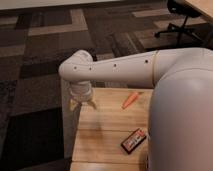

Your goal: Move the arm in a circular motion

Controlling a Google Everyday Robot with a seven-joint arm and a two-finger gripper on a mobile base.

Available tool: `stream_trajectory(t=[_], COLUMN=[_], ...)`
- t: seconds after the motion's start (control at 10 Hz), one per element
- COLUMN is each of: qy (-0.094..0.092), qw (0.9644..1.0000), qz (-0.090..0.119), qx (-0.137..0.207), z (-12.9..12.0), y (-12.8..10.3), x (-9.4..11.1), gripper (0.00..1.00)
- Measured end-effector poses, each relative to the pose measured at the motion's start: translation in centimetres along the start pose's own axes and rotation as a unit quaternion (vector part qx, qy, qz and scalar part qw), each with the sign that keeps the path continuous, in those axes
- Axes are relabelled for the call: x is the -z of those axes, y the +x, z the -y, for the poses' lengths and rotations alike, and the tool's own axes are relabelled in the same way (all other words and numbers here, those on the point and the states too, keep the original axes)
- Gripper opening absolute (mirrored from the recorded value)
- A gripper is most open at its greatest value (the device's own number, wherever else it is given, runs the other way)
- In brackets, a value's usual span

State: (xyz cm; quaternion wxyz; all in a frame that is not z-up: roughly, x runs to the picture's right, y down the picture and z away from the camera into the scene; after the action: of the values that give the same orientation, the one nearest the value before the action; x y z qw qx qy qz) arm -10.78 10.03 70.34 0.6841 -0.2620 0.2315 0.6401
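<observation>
The cream-white arm (125, 70) reaches from the right across to a rounded elbow at the left, with small dark screw holes along its tube. A thick segment fills the right side of the camera view. The small tan-fingered gripper (82, 104) hangs down from the elbow, over the far left corner of the wooden table (107, 130). It holds nothing that I can see.
An orange carrot-shaped object (130, 100) lies near the table's far edge. A dark rectangular packet with red print (134, 140) lies nearer the front. Patterned dark carpet surrounds the table. An office chair base (182, 25) stands at the top right.
</observation>
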Motion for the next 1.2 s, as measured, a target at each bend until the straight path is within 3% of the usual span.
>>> stream_trajectory(t=[0.5, 0.7, 0.9, 1.2], qy=[0.0, 0.008, 0.008, 0.0], qw=[1.0, 0.9999, 0.9998, 0.9999], qz=[0.0, -0.01, -0.017, -0.01], qx=[0.0, 0.003, 0.008, 0.013], z=[0.0, 0.8, 1.3, 3.4], y=[0.0, -0.7, -2.1, -5.1], x=[0.0, -0.5, -0.8, -0.3], gripper=[0.65, 0.65, 0.65, 0.65])
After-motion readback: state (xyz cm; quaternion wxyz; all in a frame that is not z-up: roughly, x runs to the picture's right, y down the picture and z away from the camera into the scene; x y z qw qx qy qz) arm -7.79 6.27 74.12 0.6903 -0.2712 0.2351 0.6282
